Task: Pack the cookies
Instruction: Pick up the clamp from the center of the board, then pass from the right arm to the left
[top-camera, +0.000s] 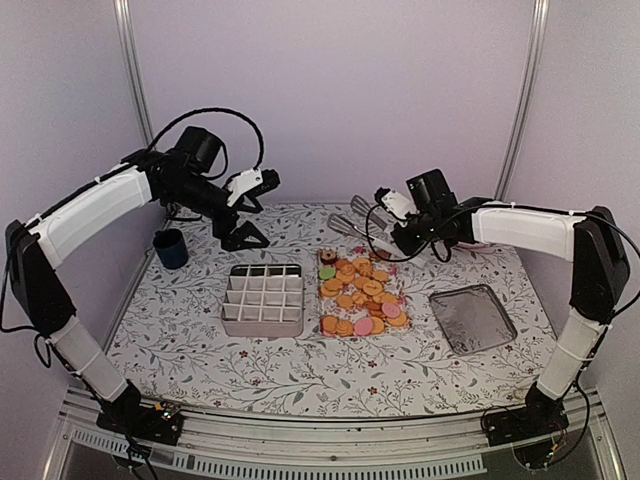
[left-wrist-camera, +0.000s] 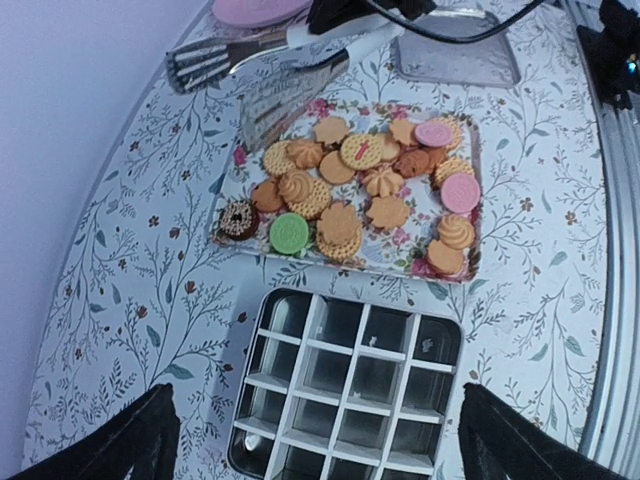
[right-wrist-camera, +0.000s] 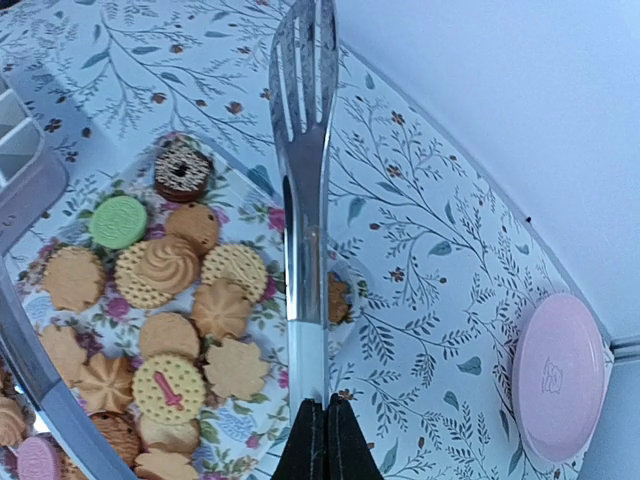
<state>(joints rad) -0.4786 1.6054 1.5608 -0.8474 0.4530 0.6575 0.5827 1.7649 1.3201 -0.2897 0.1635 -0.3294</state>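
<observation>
Here, cookies (top-camera: 360, 295) spread near-to-far (spatula (right-wrist-camera: 305, 300) clamped)

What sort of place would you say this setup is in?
Probably a robot lab cell staged as a kitchen table: metal frame posts against bare walls, a floral cloth, and cookies beside a divided box, with tongs in the right gripper.

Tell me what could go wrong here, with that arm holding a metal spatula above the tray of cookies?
The right gripper holds the slotted spatula only by its handle, far from the blade, so it might twist under load. The cookies lie overlapping on their tray, so the blade may shove several at once. The divided box has narrow cells; a cookie sliding off could land on a divider.
</observation>
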